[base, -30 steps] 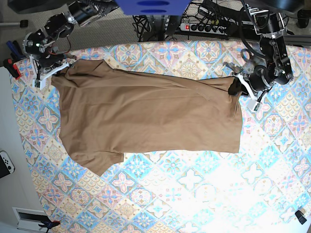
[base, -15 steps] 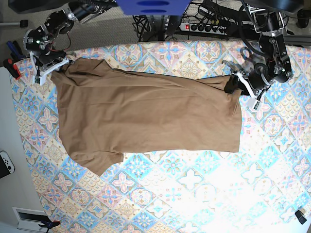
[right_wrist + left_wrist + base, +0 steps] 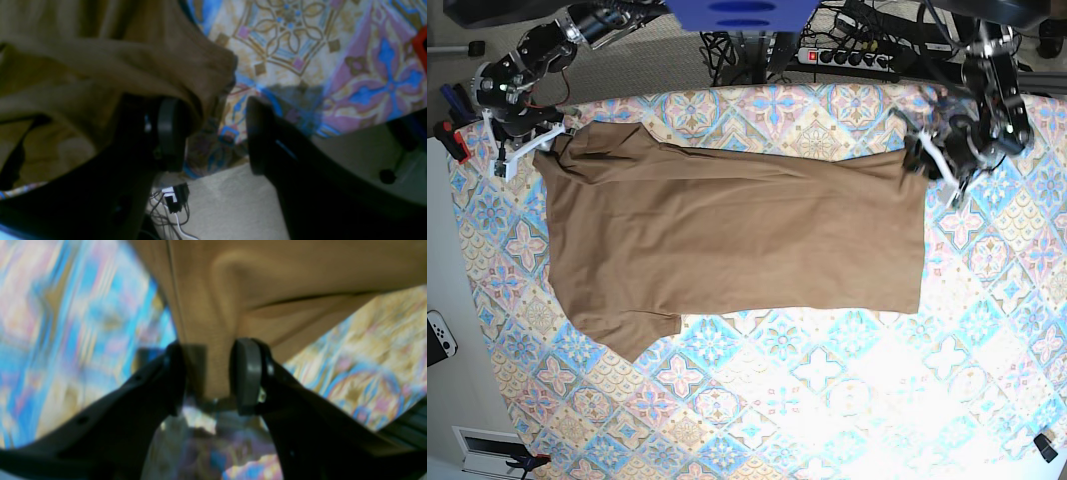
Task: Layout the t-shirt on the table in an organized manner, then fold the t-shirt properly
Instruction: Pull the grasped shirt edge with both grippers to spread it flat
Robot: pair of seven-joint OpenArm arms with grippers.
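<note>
Pastel tiles of blue, pink and cream cover the wide table (image 3: 757, 400), and the plain tan-brown short-sleeved t-shirt (image 3: 737, 235) lies spread flat across its far half, body running left to right, one sleeve poking toward the near left.

From the base view both arms sit at the shirt's far corners. Up at the far left, the right gripper (image 3: 524, 142) is tilted down over the shoulder corner, its arm reaching in from the far edge. At the far right, the left gripper (image 3: 939, 160) hangs just beside the hem corner, arm bent down from behind the table. From up here you can't read the jaws.

The wrist cameras fill that in. On the left wrist view, blurred, the left gripper (image 3: 207, 376) has its two dark fingers standing apart with a strip of the tan t-shirt (image 3: 267, 283) running between them; the cloth sits by the pads (image 3: 247, 376), but whether it is pinched I can't tell. On the right wrist view the right gripper (image 3: 213, 133) is clearly spread wide: the t-shirt (image 3: 100, 66) bunches against the left finger (image 3: 168, 133) only, while the right finger stands clear over patterned table (image 3: 300, 50). That view alone shows pale floor and a tangle of cables (image 3: 173, 200) below the table edge.
</note>
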